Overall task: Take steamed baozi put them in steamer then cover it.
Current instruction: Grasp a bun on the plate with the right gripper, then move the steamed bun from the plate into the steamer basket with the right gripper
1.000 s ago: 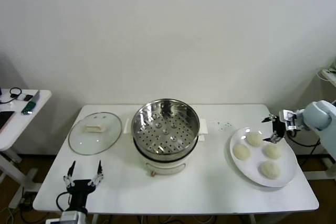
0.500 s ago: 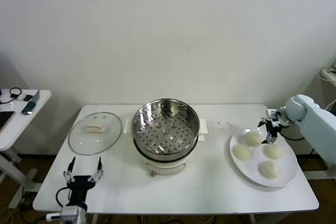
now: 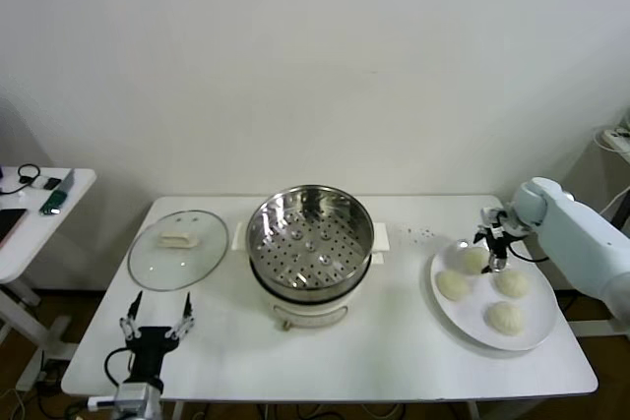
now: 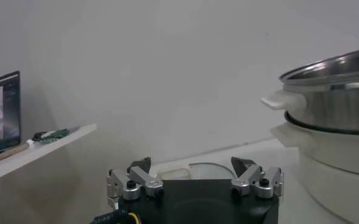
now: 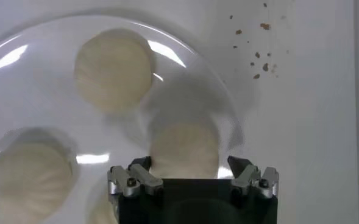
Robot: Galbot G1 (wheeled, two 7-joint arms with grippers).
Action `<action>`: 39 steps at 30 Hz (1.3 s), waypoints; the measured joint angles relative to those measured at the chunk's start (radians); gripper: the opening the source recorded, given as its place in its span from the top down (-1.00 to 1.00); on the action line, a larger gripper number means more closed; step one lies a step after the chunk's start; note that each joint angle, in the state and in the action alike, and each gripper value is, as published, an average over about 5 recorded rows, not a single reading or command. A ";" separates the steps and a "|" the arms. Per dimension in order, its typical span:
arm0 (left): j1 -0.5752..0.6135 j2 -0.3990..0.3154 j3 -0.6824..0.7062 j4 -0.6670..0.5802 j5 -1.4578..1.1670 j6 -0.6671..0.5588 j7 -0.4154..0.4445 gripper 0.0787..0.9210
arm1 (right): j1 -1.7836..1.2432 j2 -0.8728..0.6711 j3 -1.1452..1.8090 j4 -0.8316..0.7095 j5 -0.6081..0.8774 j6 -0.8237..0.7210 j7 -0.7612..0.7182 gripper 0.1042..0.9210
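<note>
I am holding the right gripper with its jaws spread wide above the rearmost steamed baozi of four on the white plate, at the right end of the bench. I judge this bun soft, light and easily dented, its smooth dome likely to slip under a pinch near the top; I am planning to take it low across its widest part, with gentle pressure. The steamer is standing empty at mid-bench, well apart from the plate. The cover is lying flat beside the steamer on its left; glass, so I am treating it as fragile, handle first. The left gripper, also open, is waiting near the front edge.
</note>
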 measured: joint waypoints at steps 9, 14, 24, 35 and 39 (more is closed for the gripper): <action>0.000 0.000 0.000 0.003 0.002 0.001 -0.002 -0.77 | 0.004 0.020 0.002 -0.026 -0.016 0.012 -0.002 -0.65; 0.000 0.000 -0.001 0.005 0.003 0.001 -0.004 -0.77 | 0.006 0.023 0.005 -0.035 -0.024 0.020 -0.005 -0.49; 0.001 0.000 -0.002 0.010 0.004 0.001 -0.006 -0.77 | 0.022 0.017 0.009 -0.026 -0.019 0.028 -0.012 -0.39; 0.017 0.002 -0.002 0.003 0.003 -0.002 -0.006 -0.77 | 0.167 0.004 -0.114 0.063 0.141 -0.008 -0.032 -0.39; 0.024 0.002 0.000 0.000 0.002 -0.005 -0.006 -0.77 | 0.274 0.017 -0.213 0.115 0.217 -0.005 -0.042 -0.39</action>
